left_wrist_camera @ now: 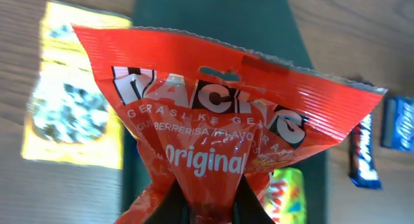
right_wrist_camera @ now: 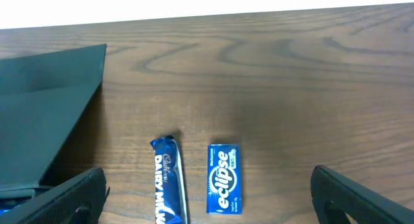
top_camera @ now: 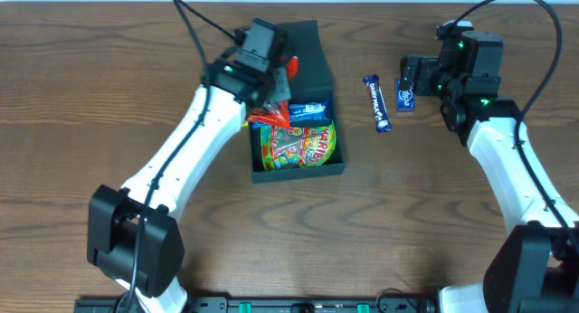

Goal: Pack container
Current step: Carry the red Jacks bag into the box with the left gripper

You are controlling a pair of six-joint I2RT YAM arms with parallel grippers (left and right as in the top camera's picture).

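We saw the container (top_camera: pixel 298 174) at the centre of the table (top_camera: pixel 434 222), its lid flap laid back toward the far edge. The left gripper (left_wrist_camera: pixel 210 208) was clamped on a red packet (left_wrist_camera: pixel 213 114) held over the container's left wall (a green packet (top_camera: pixel 298 146) and a blue packet (top_camera: pixel 308 109) lay inside). A yellow packet (left_wrist_camera: pixel 71 94) lay just beside the container's edge. Right of the container, past a strip of bare wood, a chocolate bar (right_wrist_camera: pixel 167 185) and a gum pack (right_wrist_camera: pixel 224 179) lay side by side, not touching. The right gripper (right_wrist_camera: pixel 207 185) hovered over the gum pack, fingers wide apart, with open table on its right and near sides.
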